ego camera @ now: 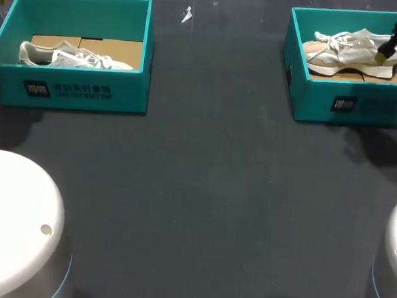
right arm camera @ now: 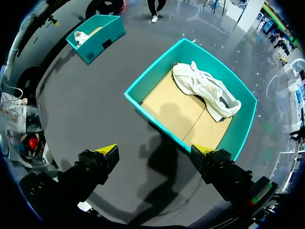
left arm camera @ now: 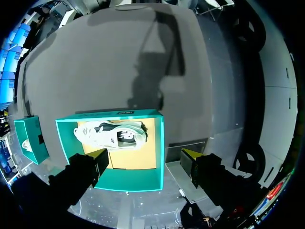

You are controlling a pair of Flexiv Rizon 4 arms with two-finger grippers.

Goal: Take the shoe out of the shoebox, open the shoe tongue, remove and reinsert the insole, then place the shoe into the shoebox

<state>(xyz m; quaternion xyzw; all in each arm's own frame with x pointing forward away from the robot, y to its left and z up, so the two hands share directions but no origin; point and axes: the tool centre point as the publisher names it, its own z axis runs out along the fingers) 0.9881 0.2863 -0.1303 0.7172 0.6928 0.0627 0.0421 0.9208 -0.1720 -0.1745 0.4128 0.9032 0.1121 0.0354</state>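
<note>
**Both hands open, shoes boxed**

Dark grey tabletop (ego camera: 202, 190), two boxes well apart. The left teal cardboard shoebox (ego camera: 73, 89) holds a grey-white lace-up sneaker (ego camera: 68, 57). The right teal cardboard shoebox (ego camera: 365, 106) holds a beige-and-white sneaker (ego camera: 352, 50). Your right hand (right arm camera: 155, 151) hangs above that right box, fingers spread, gripping nothing. Your left hand (left arm camera: 144, 155) hovers over a box with a white sneaker inside, also wide open and empty.

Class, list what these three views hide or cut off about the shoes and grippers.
Insoles: every view, hidden inside the shoes.
Left shoe: head view, lower side hidden behind front wall of left shoebox.
Right gripper: head view, its arm cut off by the corner.
Left gripper: mostly outside the head view.
</note>
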